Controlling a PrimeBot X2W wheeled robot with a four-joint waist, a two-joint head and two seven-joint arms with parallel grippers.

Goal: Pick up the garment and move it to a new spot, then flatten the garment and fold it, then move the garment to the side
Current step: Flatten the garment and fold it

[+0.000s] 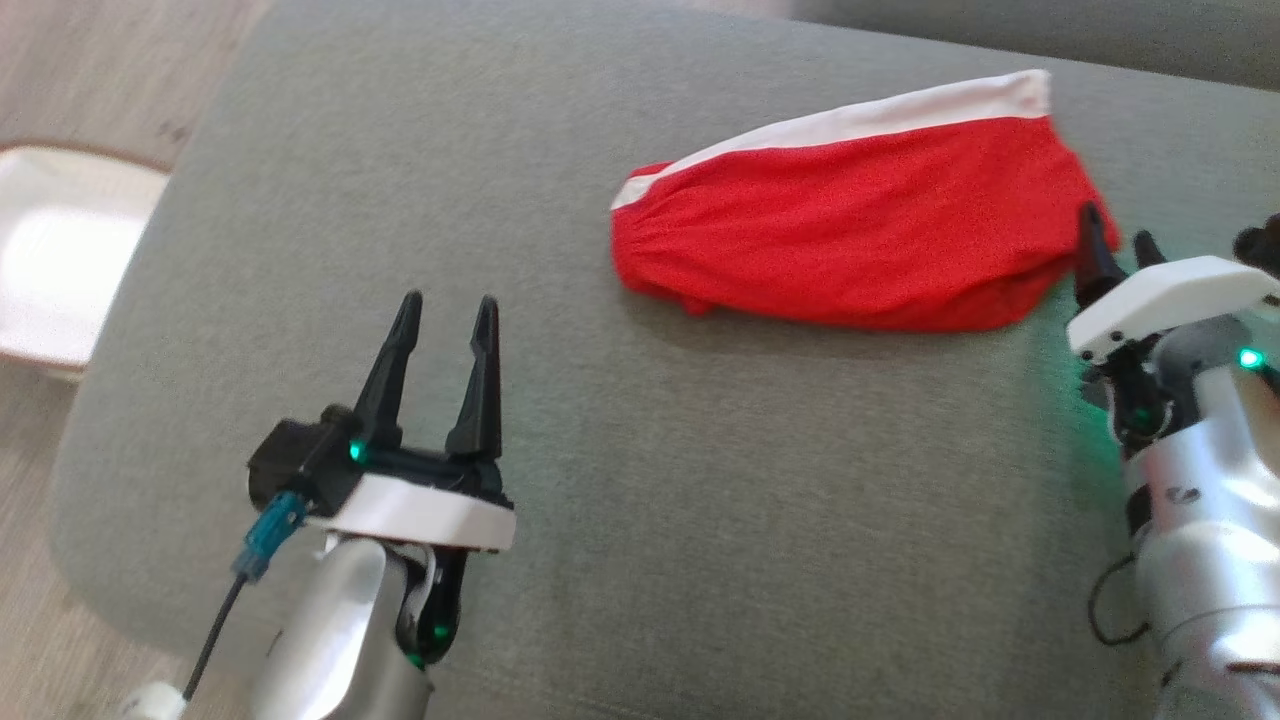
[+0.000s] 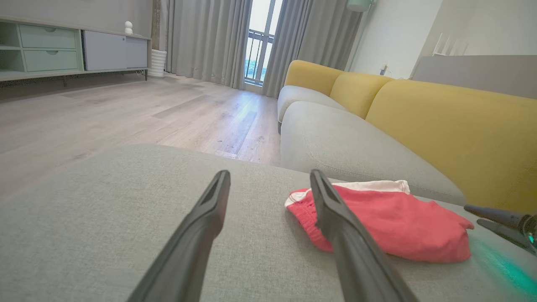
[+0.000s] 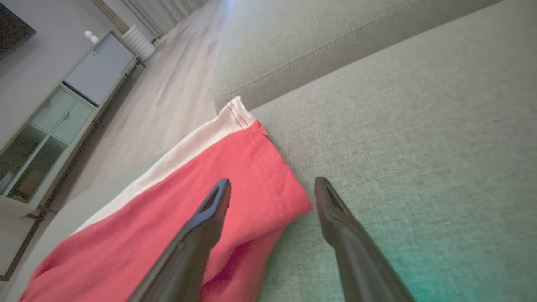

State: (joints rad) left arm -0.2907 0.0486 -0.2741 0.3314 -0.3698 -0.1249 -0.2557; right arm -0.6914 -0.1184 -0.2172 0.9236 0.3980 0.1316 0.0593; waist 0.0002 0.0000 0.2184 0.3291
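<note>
Your right claw [image 1: 1115, 225] hangs spread and empty at the red garment's [image 1: 850, 230] near-right corner, far right on the cushion [image 1: 700, 500]; your left claw [image 1: 450, 300] is released too. You seem to be starting a pick-up: lower it and pinch that hem.

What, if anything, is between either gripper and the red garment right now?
Nothing visible. The right gripper is open at the garment's right end, one finger over the red cloth, the other over the grey cushion. The left gripper is open and apart from it, with bare cushion between.
</note>
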